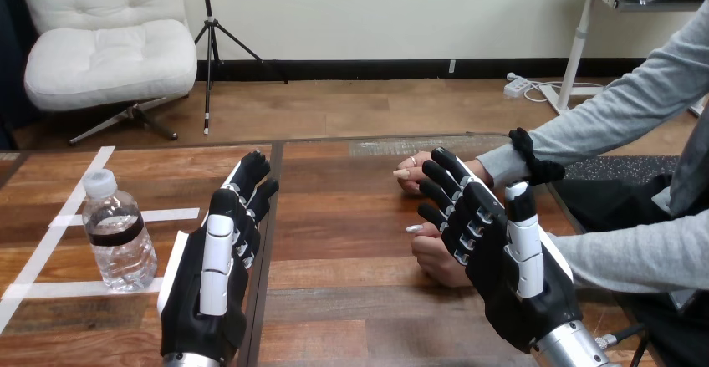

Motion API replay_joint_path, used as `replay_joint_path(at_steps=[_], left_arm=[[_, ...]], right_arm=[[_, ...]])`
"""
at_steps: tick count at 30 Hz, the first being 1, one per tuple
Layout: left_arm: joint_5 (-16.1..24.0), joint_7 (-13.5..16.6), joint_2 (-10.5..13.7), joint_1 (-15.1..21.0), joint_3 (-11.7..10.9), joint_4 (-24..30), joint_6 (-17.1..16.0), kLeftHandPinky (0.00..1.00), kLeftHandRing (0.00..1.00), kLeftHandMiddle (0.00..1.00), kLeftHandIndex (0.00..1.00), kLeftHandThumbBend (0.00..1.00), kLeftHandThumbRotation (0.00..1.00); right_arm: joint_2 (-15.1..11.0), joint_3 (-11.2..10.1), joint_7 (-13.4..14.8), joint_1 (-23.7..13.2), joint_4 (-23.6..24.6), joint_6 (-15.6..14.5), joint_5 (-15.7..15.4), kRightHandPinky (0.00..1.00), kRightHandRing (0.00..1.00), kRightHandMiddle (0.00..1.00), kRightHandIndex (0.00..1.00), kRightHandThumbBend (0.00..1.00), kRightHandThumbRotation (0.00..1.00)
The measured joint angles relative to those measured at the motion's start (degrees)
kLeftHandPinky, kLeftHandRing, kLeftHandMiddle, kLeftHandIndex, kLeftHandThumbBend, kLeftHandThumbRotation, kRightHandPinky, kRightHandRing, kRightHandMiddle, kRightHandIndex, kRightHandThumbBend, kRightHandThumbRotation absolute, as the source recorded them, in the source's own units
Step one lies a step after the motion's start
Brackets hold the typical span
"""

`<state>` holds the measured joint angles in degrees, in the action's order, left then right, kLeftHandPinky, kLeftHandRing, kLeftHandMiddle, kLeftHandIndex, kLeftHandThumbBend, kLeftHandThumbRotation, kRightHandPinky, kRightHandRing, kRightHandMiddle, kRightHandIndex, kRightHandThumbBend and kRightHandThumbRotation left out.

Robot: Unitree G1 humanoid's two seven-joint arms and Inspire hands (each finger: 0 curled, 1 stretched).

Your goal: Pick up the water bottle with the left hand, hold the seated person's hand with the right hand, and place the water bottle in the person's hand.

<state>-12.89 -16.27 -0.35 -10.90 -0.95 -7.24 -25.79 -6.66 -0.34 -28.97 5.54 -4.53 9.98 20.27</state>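
Wooden planks make up the surface (pixel 343 216), with strips of white tape (pixel 171 214) marking lines across its left part. On that tape stands the water bottle (pixel 119 237), upright and clear, closed with a white cap (pixel 99 182) and ringed by a dark band. It seems to hold clear water, though I cannot tell the level.

Just to the right of the bottle is the robot's left hand (pixel 213 292). Its fingers are straight and point away across the planks. It holds nothing and is apart from the bottle.

At the right side, the robot's right hand (pixel 502 275) is spread open with its fingers straight, and it grasps nothing. It sits in front of the person's nearer hand (pixel 435 258), which rests on the wood and is partly hidden behind it. I cannot tell whether the two touch. The person's farther hand (pixel 414 175) lies on the wood just beyond the robot's fingertips.
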Motion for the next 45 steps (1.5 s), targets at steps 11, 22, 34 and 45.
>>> replay_joint_path(at_steps=[11,22,34,45], left_arm=[[0.0,0.1,0.0,0.0,0.0,0.0,0.0,0.95,0.91,0.93,0.9,0.58,0.99],[0.0,0.3,0.0,0.0,0.0,0.0,0.1,0.95,0.93,0.94,0.91,0.58,0.99],[-0.2,0.1,0.4,0.1,-0.2,0.0,0.5,0.97,0.94,0.93,0.9,0.66,0.94],[-0.3,2.2,0.5,2.9,-2.1,0.0,0.5,0.96,0.92,0.9,0.88,0.72,0.9]], right_arm=[[0.0,0.0,0.0,0.0,0.0,-0.1,-0.1,1.0,1.0,0.98,0.96,0.85,1.0],[0.0,0.0,0.0,0.0,0.0,-0.1,-0.1,1.0,0.99,0.97,0.96,0.86,1.0],[0.0,0.0,0.0,0.0,0.0,-0.1,-0.2,1.0,0.99,0.97,0.95,0.85,1.0],[0.0,0.0,0.0,0.0,0.0,-0.1,-0.2,1.0,0.99,0.96,0.95,0.85,1.0]])
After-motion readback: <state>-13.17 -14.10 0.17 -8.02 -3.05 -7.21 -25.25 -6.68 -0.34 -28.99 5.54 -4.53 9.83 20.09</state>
